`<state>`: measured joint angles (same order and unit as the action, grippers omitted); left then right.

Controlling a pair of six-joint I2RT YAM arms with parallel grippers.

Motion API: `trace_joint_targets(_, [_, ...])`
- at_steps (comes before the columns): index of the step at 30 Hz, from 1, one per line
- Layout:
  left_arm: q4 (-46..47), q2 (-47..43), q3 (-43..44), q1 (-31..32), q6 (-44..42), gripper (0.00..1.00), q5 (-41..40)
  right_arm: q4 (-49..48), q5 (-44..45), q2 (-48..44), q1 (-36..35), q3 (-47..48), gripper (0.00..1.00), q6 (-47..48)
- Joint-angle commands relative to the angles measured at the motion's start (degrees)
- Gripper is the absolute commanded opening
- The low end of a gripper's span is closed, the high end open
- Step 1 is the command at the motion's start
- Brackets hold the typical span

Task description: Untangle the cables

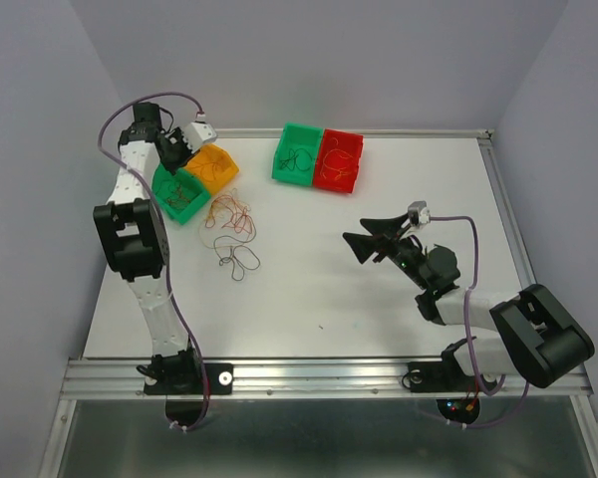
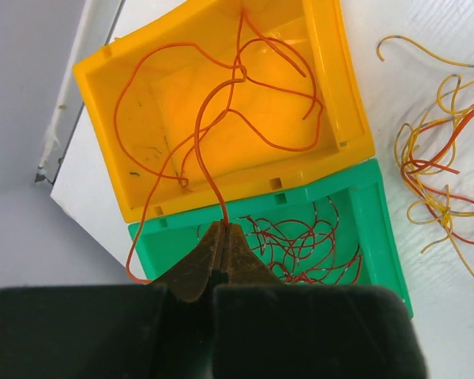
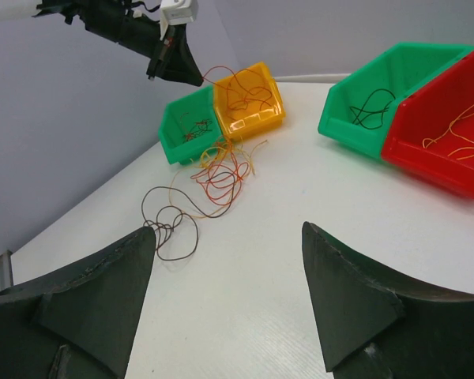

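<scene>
Left wrist | left jaws clamped on orange cable (image 2: 198, 148) in yellow bin (image 2: 245, 186) | right jaws apart

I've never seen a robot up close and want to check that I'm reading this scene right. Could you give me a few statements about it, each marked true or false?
1. The left gripper is shut on an orange wire. True.
2. The right gripper grips a wire as well. False: it is open and holds nothing.
3. Four bins stand on the table. True: an orange bin, a green bin beside it, a second green bin and a red bin.
4. Every wire is in a bin. False: a tangle of wires lies on the table near the orange bin.
5. The red bin is empty. False: a thin orange strand lies in it.
</scene>
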<state>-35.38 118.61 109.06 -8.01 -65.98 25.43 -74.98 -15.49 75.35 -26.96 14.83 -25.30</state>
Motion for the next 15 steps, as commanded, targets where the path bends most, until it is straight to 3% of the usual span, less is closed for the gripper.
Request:
trace_joint_targets(1, [-5.66,1.89,6.5,-0.25,0.06,0.0,0.41,-18.62,-0.33,-0.56,0.33,0.11,0.79,-0.01])
trace_joint_targets(6, [-9.01,6.28,12.75,0.1,0.58,0.0,0.5,-18.62,-0.34,-0.29,0.33,0.2,0.79,-0.01])
trace_joint_targets(15, [-5.14,10.41,15.57,3.7,3.04,0.0,-2.57,-18.71,-0.69,0.76,0.24,0.64,0.79,-0.1])
